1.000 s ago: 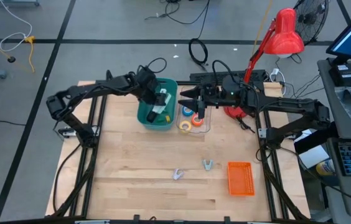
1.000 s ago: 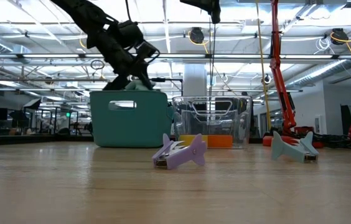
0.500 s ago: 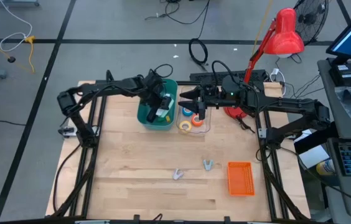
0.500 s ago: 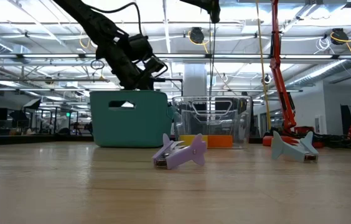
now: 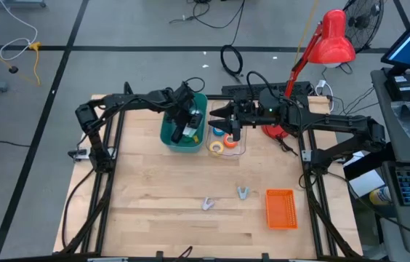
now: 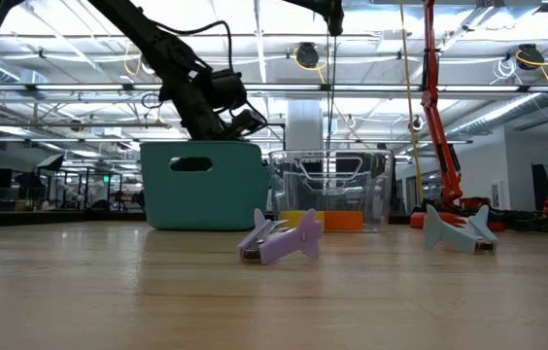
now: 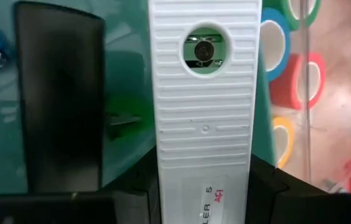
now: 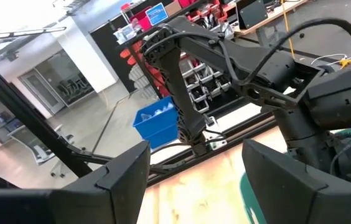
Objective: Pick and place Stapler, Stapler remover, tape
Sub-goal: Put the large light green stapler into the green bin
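Observation:
My left gripper [image 5: 185,125] reaches slanting down into the teal bin [image 5: 172,138], shut on a long white ribbed stapler [image 7: 203,93]. A black stapler [image 7: 60,106] lies flat on the bin's floor beside it. Several tape rolls lie in the clear container [image 5: 235,149], among them blue [image 7: 274,46], red [image 7: 300,81] and yellow [image 7: 281,140]. A purple staple remover [image 5: 207,204] and a grey one [image 5: 242,192] rest on the table. My right gripper [image 5: 219,118] hangs open and level, high above the clear container. My left gripper pinches the white stapler's near end [image 7: 203,193] between its two fingers [image 7: 139,183], one on each long side. The fingers slant down from the table's left and lie along the stapler. It sticks out ahead of them into the bin; whether its far end rests on anything cannot be told.
An orange basket [image 5: 280,208] sits near the table's right front. A red desk lamp [image 5: 328,40] stands at the far right, with cables behind the far edge. Bare wood lies between the bins and the staple removers.
My left gripper has sunk toward the teal bin and shifted a little toward the table's right, still shut on the white stapler, which has gone down into the bin with it.

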Tool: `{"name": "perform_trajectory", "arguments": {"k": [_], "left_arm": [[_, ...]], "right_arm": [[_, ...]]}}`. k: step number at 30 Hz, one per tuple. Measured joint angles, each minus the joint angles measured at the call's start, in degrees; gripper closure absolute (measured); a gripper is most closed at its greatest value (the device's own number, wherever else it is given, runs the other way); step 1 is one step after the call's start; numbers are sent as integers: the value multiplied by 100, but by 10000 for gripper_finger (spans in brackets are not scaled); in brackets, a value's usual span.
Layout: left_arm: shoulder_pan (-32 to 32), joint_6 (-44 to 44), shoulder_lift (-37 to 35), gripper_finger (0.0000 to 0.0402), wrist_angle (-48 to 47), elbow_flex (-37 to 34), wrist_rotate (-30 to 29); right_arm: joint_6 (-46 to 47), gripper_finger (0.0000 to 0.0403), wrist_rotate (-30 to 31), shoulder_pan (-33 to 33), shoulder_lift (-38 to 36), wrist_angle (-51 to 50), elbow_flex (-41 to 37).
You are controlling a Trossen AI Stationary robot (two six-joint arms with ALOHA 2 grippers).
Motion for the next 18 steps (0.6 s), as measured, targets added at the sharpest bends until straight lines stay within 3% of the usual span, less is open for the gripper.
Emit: {"name": "perform_trajectory", "arguments": {"k": [18], "left_arm": [[-56,71,-4,262,-100,0,-226]], "right_arm": [[-40,154,0,0,0,-18,0]]}}
